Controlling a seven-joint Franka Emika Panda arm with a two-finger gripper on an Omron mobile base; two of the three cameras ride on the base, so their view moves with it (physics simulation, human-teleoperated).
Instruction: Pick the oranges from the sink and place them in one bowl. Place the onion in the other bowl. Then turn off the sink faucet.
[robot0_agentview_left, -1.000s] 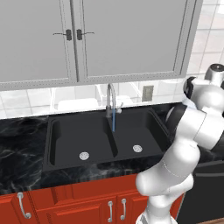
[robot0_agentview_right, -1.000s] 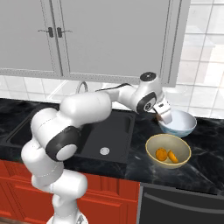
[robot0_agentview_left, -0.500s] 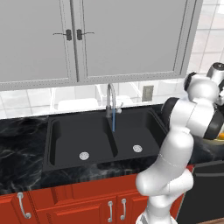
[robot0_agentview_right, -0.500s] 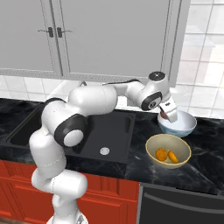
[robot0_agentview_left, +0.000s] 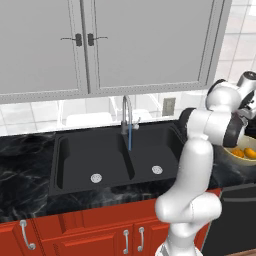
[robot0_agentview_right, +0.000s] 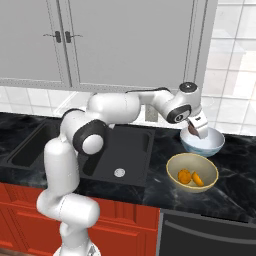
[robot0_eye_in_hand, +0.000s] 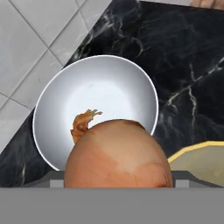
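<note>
Black marbled bench (robot0_agentview_right: 235, 185) runs beneath grey cabinets (robot0_agentview_left: 145, 45) and white wall tiles (robot0_agentview_right: 235, 85). Above the pale blue-white bowl (robot0_agentview_right: 202, 142), the fingers (robot0_agentview_right: 198, 131) are clamped on the onion (robot0_eye_in_hand: 117, 155). From the hand camera the onion hangs over the bowl's near rim. Both oranges (robot0_agentview_right: 190, 177) lie in the yellow-tan bowl (robot0_agentview_right: 192, 172) just beside it. Leftward, water runs from the faucet (robot0_agentview_left: 126, 112) into the black sink (robot0_agentview_left: 115, 157).

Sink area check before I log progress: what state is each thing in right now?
Sink faucet: running, blue stream falling.
Sink: both basins hold no fruit.
Yellow-tan bowl: holds two oranges.
Pale blue-white bowl: nothing in it.
Onion: gripped above that bowl.
Hand: shut on the onion.
Cabinet doors: closed.
</note>
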